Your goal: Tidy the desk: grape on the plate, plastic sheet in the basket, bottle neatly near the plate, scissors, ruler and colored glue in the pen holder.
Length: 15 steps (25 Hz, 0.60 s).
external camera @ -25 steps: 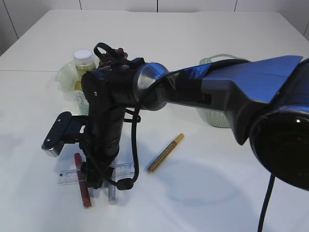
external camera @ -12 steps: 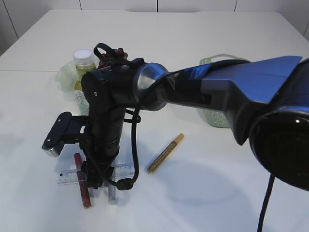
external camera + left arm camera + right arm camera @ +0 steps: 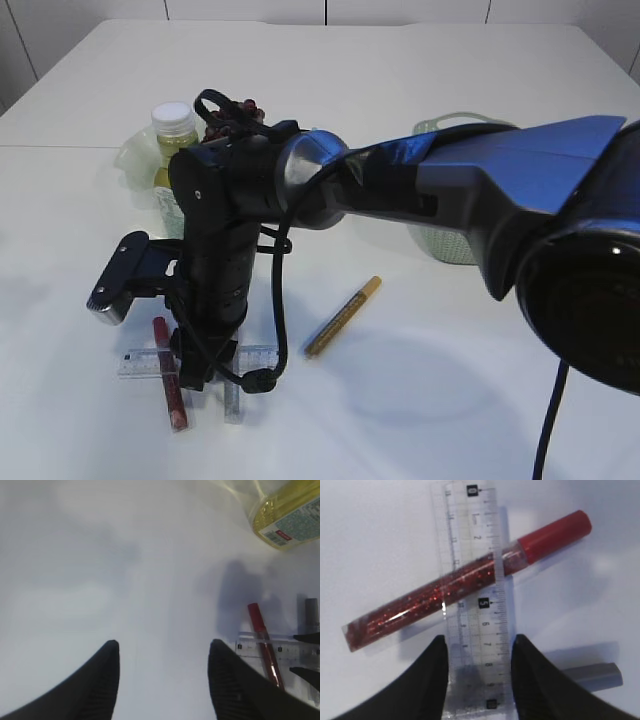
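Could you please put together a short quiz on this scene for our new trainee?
1. True or false: the clear plastic ruler and the red glitter glue tube lie apart, without overlapping.
2. What lies between the fingers of the right gripper? A) the ruler B) the red tube alone C) nothing
3. Fill in: the left gripper is open, with only the ____ showing between its fingers.

Key: 1 false, they cross each other; 2 A; 3 bare white table.
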Each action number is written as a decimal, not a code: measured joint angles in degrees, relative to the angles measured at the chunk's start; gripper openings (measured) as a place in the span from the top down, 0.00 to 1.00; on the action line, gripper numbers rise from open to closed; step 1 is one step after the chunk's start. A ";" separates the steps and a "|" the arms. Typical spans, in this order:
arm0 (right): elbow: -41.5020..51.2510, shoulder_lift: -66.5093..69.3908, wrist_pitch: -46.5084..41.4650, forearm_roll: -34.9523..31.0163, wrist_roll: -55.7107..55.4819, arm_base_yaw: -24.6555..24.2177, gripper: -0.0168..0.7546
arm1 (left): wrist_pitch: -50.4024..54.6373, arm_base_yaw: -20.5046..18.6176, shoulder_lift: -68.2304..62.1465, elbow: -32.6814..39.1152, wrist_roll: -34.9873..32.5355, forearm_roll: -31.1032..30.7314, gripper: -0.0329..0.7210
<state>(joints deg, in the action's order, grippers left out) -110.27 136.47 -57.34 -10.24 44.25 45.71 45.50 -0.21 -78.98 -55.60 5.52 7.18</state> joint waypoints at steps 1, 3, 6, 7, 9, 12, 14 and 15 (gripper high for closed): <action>0.00 0.00 0.00 0.00 -0.11 0.00 0.55 | 0.00 0.00 0.00 0.00 0.00 0.00 0.41; 0.00 0.00 0.00 0.00 -0.11 0.00 0.57 | 0.00 0.00 0.00 0.00 0.00 0.00 0.41; 0.00 0.00 0.00 0.00 -0.11 0.00 0.57 | 0.00 0.00 0.00 0.00 0.00 0.00 0.41; 0.00 0.00 0.00 0.00 -0.11 0.00 0.57 | 0.00 0.00 0.00 0.00 0.00 0.00 0.41; 0.00 0.00 0.05 0.00 -0.11 0.00 0.54 | 0.00 0.00 0.00 0.00 0.00 0.00 0.41; 0.00 0.00 0.05 0.00 -0.11 0.00 0.47 | 0.00 0.00 0.00 0.00 0.00 0.00 0.41; 0.00 0.00 0.05 0.00 -0.11 0.00 0.45 | 0.00 0.00 0.00 0.00 0.00 0.00 0.41; 0.00 0.00 0.05 0.00 -0.11 0.00 0.45 | 0.00 0.00 0.00 0.00 0.00 0.00 0.41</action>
<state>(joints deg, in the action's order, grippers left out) -110.27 136.47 -57.29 -10.24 44.14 45.71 45.50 -0.21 -78.98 -55.60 5.52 7.18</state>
